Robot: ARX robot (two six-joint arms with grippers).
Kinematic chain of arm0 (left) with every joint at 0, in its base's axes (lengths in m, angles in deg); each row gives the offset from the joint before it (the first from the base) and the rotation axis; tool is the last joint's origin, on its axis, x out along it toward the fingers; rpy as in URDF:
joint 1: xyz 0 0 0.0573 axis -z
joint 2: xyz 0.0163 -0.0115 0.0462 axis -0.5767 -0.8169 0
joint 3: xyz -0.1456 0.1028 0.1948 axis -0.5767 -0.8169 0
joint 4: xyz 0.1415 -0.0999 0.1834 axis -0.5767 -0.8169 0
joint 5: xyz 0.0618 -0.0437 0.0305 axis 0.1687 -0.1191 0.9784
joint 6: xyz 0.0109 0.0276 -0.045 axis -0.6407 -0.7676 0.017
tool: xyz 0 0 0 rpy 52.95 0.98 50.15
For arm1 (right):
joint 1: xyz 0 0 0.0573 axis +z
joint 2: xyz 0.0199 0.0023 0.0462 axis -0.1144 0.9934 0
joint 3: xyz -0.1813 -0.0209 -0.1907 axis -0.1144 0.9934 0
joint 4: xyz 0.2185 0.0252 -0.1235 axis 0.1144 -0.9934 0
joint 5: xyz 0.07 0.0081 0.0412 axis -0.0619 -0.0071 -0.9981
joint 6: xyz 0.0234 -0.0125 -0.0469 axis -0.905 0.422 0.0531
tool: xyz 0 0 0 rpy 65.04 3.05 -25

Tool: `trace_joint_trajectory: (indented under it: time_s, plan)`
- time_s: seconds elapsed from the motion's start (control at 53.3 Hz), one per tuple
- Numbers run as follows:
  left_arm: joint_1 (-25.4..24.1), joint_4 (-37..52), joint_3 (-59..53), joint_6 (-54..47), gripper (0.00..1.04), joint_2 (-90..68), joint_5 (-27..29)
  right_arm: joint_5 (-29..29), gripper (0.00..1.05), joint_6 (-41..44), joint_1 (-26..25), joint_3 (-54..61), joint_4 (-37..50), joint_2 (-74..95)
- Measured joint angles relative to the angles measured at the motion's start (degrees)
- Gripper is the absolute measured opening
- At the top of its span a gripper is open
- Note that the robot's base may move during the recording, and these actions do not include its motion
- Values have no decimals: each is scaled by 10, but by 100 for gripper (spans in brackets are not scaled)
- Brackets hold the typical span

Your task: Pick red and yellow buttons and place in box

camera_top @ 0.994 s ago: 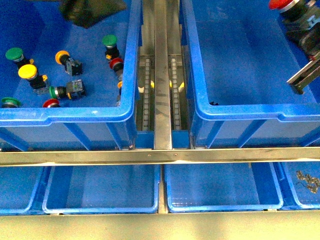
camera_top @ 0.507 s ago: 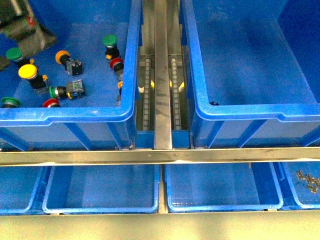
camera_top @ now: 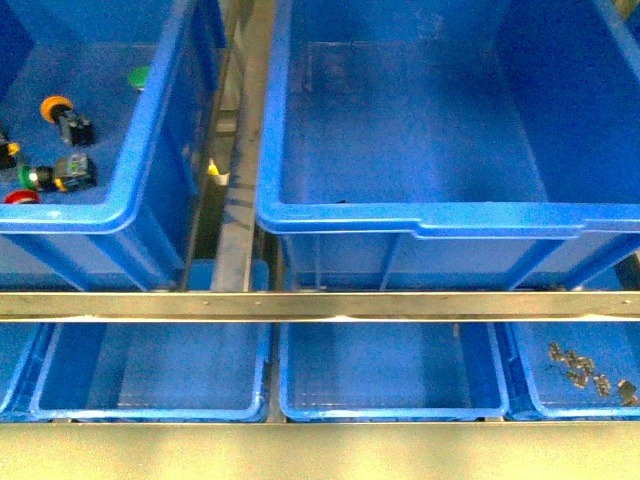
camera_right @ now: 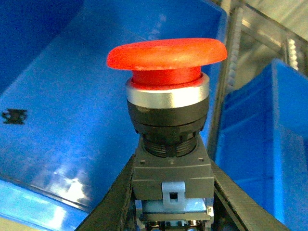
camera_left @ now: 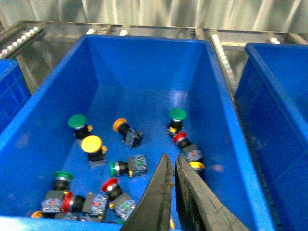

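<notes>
1. Front camera's swung right: the left crate [camera_top: 150, 140] now hugs the left edge, a yellow button [camera_left: 92, 144] and others waiting inside.
2. Left gripper [camera_left: 172, 161] hovers over it, fingers pressed together, empty.
3. The box [camera_top: 430, 218] fills centre, no buttons visible inside.
4. Right gripper [camera_right: 172, 178], gone from front view, fingers clamped on a red button [camera_right: 166, 55] above the box: release looks next.

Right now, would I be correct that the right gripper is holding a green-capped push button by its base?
Not quite: in the right wrist view the button has a red cap, not a green one. The right gripper does hold it by its base.
</notes>
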Motion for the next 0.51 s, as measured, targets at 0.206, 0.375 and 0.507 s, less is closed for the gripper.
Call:
trace_joint_trajectory:
  time_s: [0.206,0.375,0.507]
  plan:
    - [-29,-60,-33,-2,3,93,-26,3,28,-12,-3,10,-1,-7]
    - [-29,-111,-51,-2,3,161,-27,2,28,-18,-5,19,-1,-7]
    - [-29,-151,-60,-2,3,211,-27,3,28,-21,-5,20,-1,-7]
